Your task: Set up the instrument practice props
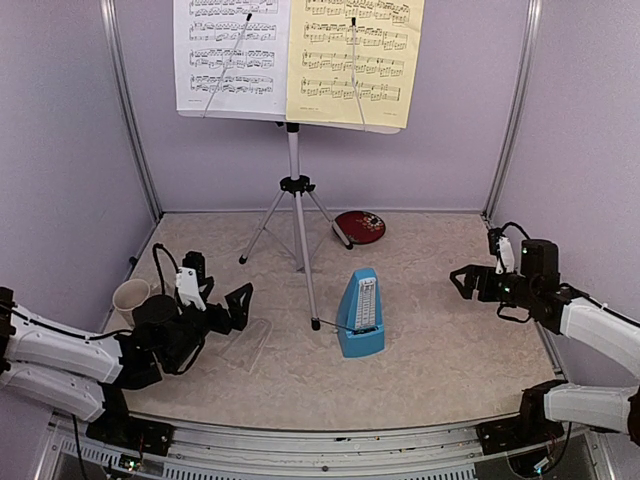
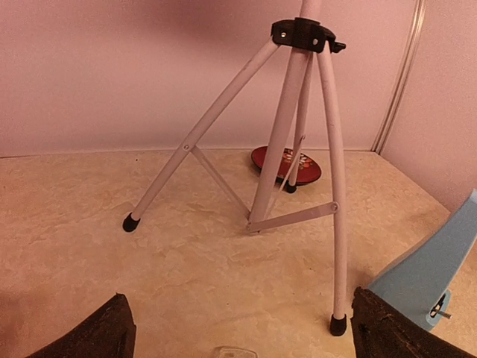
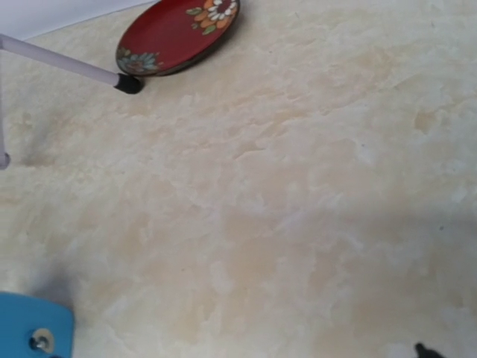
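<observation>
The white music stand holds a white sheet (image 1: 232, 50) and a yellow sheet (image 1: 355, 60) at the back, on a white tripod (image 1: 295, 215). The tripod also fills the left wrist view (image 2: 287, 142). The blue pyramid metronome (image 1: 360, 315) stands upright in front of the tripod, without its cover. The clear cover (image 1: 248, 345) lies on the table to its left. My left gripper (image 1: 222, 300) is open and empty in the air above the cover, and the cover's edge (image 2: 235, 352) shows between the fingers. My right gripper (image 1: 468, 278) is open and empty, right of the metronome (image 3: 33, 328).
A white mug (image 1: 130, 298) stands by the left wall beside my left arm. A red round plate (image 1: 360, 226) lies at the back, touching a tripod foot (image 3: 128, 83). Walls and metal posts close in the table on three sides.
</observation>
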Robot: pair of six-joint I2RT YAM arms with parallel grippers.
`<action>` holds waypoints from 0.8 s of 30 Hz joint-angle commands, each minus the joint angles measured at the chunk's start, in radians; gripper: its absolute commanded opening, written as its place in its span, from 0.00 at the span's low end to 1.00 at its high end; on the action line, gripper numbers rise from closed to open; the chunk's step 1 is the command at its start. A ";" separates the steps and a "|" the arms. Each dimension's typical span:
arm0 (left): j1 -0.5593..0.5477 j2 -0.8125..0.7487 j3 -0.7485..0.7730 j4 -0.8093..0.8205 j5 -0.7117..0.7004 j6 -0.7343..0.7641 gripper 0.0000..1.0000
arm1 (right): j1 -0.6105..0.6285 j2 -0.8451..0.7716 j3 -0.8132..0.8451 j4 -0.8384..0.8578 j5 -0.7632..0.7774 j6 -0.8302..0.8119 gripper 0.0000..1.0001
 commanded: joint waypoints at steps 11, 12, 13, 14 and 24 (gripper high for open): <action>0.284 -0.260 0.105 -0.515 0.218 -0.196 0.99 | -0.014 -0.002 -0.027 0.081 -0.074 0.042 1.00; 0.323 -0.260 0.119 -0.547 0.256 -0.222 0.99 | -0.014 -0.003 -0.025 0.085 -0.076 0.042 1.00; 0.363 -0.257 0.133 -0.576 0.298 -0.248 0.99 | -0.015 -0.002 -0.021 0.087 -0.077 0.042 1.00; 0.406 -0.249 0.153 -0.604 0.338 -0.275 0.99 | -0.017 0.000 -0.017 0.090 -0.079 0.044 1.00; 0.590 -0.058 0.445 -0.953 0.421 -0.346 0.99 | -0.093 -0.003 -0.006 0.175 -0.197 0.114 1.00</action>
